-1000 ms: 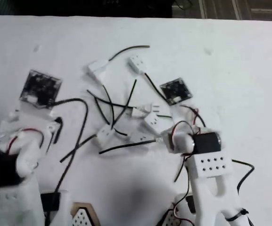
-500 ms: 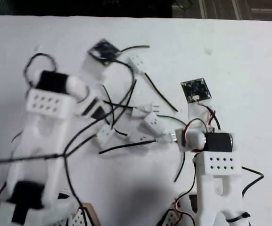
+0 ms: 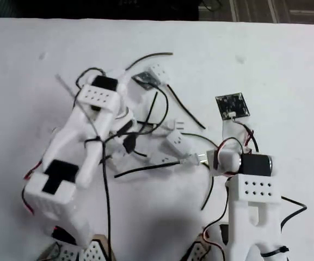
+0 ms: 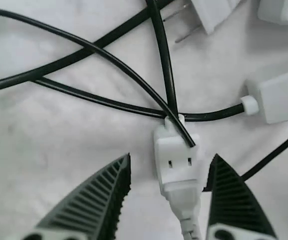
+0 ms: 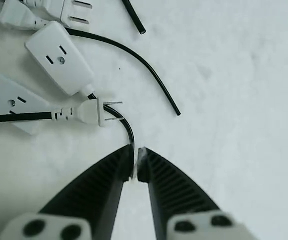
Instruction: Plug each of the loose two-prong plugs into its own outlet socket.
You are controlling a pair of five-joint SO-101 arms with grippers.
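Thin black rubber cables (image 3: 146,169) are crossing in a tangle on the left-arm side of the white rectangular plastic outlet socket (image 3: 176,142), and the white plastic left arm (image 3: 72,144) is lying over them, closing that side. A white two-prong plug (image 3: 192,159) is lying just in front of the socket, beside the white plastic right arm (image 3: 253,190). Well behind the socket, the white table (image 3: 227,43) is offering open passage.

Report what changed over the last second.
The left arm swung in from the left over the tangled cables; the left gripper, jaws open, now straddles a white socket. The right arm shifted slightly right, the right gripper with jaws shut. The loose plug beside it stayed put.
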